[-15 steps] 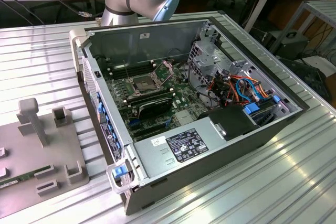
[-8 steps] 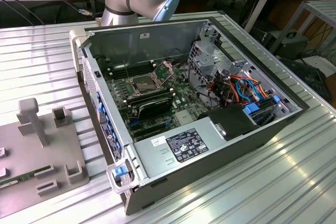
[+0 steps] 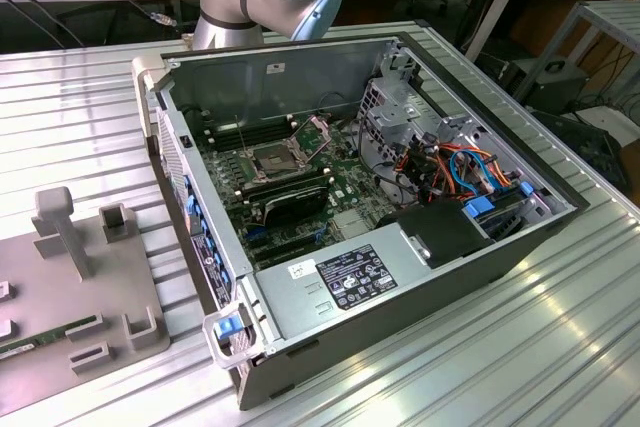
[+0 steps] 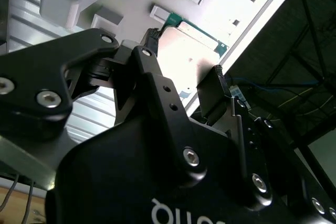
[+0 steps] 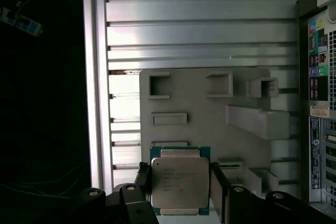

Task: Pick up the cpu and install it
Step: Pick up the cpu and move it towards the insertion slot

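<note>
Gripper pinching the cpu at the grey parts tray.
In both wrist views the black fingers press against two opposite edges of the cpu, silver lid facing up; I can't tell whether it rests on the tray or hangs just above it; the tray lies on the ribbed metal table, just beside the open computer case, on the exterior view's left; inside the case the dark socket sits with its metal frame tipped up.
</note>
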Available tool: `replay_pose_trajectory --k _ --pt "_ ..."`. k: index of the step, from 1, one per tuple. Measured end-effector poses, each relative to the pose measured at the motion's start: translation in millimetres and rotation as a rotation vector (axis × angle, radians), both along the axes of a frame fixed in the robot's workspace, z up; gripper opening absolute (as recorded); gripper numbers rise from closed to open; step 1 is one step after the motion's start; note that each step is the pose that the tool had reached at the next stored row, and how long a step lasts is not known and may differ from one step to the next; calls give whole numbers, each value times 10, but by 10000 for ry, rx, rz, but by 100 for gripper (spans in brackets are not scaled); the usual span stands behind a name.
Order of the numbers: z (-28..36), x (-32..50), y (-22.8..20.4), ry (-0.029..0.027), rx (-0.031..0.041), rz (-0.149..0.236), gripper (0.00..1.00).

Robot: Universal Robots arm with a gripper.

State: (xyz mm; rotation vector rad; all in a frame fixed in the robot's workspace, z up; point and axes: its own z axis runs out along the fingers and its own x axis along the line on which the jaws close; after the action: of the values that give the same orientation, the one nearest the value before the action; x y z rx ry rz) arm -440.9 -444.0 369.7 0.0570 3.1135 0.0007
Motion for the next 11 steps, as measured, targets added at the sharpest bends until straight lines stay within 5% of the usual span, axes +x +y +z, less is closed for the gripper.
replay_pose_trajectory --k 11 --pt "1 39 0 1 -1 0 55"
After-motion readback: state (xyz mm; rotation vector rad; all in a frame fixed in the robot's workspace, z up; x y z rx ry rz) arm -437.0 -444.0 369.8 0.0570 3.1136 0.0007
